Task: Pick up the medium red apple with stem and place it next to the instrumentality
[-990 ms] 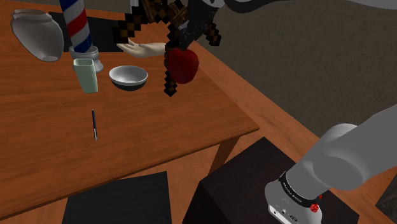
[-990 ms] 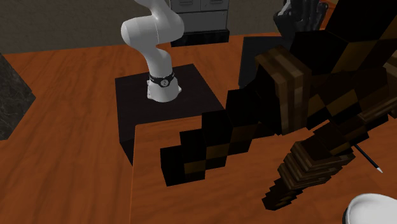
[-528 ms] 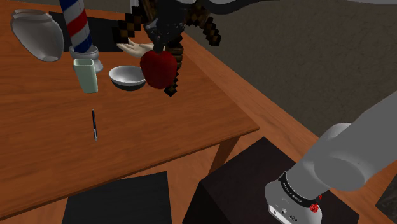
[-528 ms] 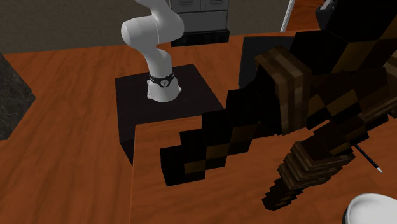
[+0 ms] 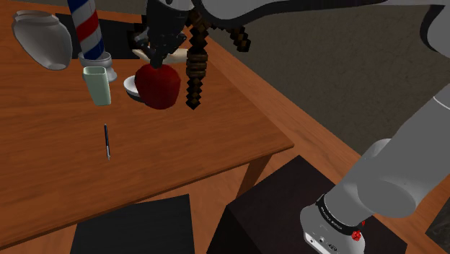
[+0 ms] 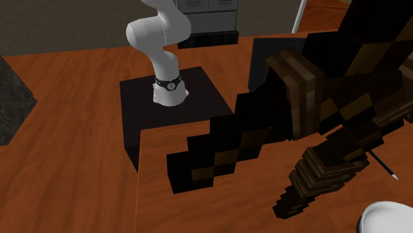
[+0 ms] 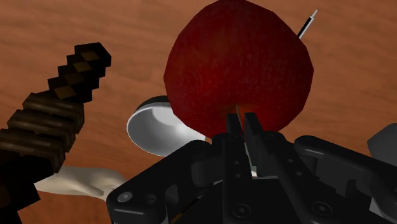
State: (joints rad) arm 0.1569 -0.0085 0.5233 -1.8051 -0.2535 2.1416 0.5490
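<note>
A dark red apple (image 5: 157, 86) hangs in the air in front of the grey bowl (image 5: 130, 84), covering most of it. My gripper (image 5: 160, 63) comes down from above and is shut on the top of the apple. In the wrist view the two fingers (image 7: 253, 127) pinch together at the thin stem, with the apple (image 7: 238, 63) hanging beyond the gripper (image 7: 244, 121). A dark brown blocky pixel-style tool (image 5: 195, 72) hangs just beside the apple towards the shoulder view's right. That tool (image 6: 298, 132) looms large in the second exterior view.
On the wooden table (image 5: 180, 151) stand a pale green cup (image 5: 97, 85), a striped barber pole (image 5: 88, 29) and a grey vase (image 5: 43, 40). A beige hand-shaped object (image 5: 153, 52) lies behind the bowl, and a thin pen (image 5: 107, 141) lies nearer the front. The dark stand (image 5: 281, 209) is at lower right.
My gripper has carried the apple towards the shoulder view's left and slightly lower, from beside the pixel tool to in front of the bowl. The table objects have not moved.
</note>
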